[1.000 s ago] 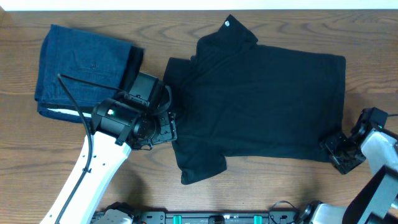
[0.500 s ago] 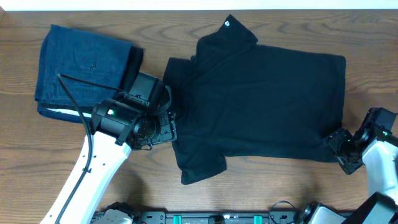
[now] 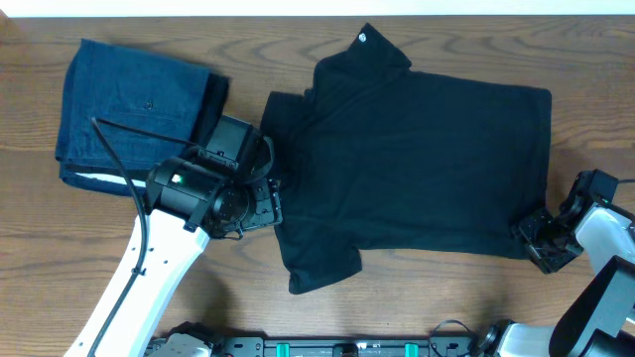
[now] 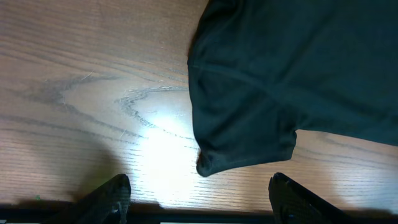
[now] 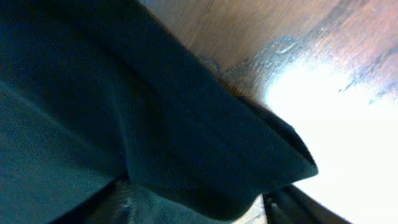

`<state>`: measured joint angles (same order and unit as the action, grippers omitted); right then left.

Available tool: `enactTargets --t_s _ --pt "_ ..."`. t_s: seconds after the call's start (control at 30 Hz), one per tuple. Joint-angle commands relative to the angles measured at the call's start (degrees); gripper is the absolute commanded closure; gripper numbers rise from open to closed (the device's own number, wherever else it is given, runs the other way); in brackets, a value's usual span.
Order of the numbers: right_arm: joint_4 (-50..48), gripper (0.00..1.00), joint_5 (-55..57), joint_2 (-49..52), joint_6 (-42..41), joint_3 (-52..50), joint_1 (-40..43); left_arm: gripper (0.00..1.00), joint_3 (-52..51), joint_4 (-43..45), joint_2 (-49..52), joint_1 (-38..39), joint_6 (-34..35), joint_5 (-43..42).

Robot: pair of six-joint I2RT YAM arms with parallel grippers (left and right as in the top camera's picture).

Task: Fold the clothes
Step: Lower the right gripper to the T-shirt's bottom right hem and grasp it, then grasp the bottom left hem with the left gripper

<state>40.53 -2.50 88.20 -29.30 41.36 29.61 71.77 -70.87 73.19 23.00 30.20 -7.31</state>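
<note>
Right wrist view only: black shirt (image 5: 124, 112) hem corner lies between right gripper (image 5: 202, 204) fingers, spread, unclamped. Left gripper (image 4: 196, 193) wide open, empty, sleeve (image 4: 242, 124) ahead. Overhead adds folded denim garment (image 3: 129, 104).

On table (image 3: 417, 307), shirt (image 3: 427, 159) right of denim (image 3: 129, 109)

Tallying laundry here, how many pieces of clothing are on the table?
3: a black shirt spread flat at centre-right, a folded blue garment on top of a dark one at top left. Any beneath them would be hidden.
</note>
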Motion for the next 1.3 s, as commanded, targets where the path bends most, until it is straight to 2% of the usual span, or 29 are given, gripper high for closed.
enactTargets --t_s 0.0,0.2,0.33,0.37,0.43,0.53,0.57,0.8,1.0,1.2,1.27 --pt "-0.1 0.44 0.0 1.4 0.2 -0.6 0.8 0.27 -0.1 -0.9 0.2 0.2 -0.1 0.5" --pt "0.9 0.38 2.3 1.4 0.2 -0.6 0.8 0.27 -0.1 -2.4 0.2 0.2 -0.1 0.5" --pt "0.7 0.44 2.5 1.4 0.2 -0.6 0.9 0.27 -0.1 -2.6 0.2 0.2 -0.1 0.5" --pt "0.7 0.49 2.5 1.4 0.1 -0.6 0.9 0.27 -0.1 -2.6 0.2 0.2 -0.1 0.5" --pt "0.6 0.66 2.5 1.4 0.2 -0.6 0.9 0.27 -0.4 -2.6 0.2 0.2 0.2 0.5" --pt "0.6 0.97 2.5 1.4 0.2 -0.6 0.9 0.27 -2.0 -2.6 0.2 0.2 3.0 0.5" --pt "0.6 0.99 2.5 1.4 0.2 -0.6 0.9 0.27 -2.6 -2.6 0.2 0.2 3.6 0.5" --pt "0.4 0.99 2.4 1.4 0.2 -0.6 0.9 0.27 -12.2 0.2 0.2 0.2 6.7 0.1" --pt "-0.2 0.98 2.2 1.4 0.2 -0.6 0.9 0.28 -22.1 8.0 0.2 0.2 5.4 -9.5" --pt "-0.3 0.99 2.0 1.4 0.2 -0.6 0.9 0.29 -29.2 16.2 0.2 0.2 5.5 -13.2" --pt "-0.3 0.99 2.0 1.4 0.2 -0.6 0.9 0.32 -30.5 18.4 0.2 0.3 5.5 -14.9"
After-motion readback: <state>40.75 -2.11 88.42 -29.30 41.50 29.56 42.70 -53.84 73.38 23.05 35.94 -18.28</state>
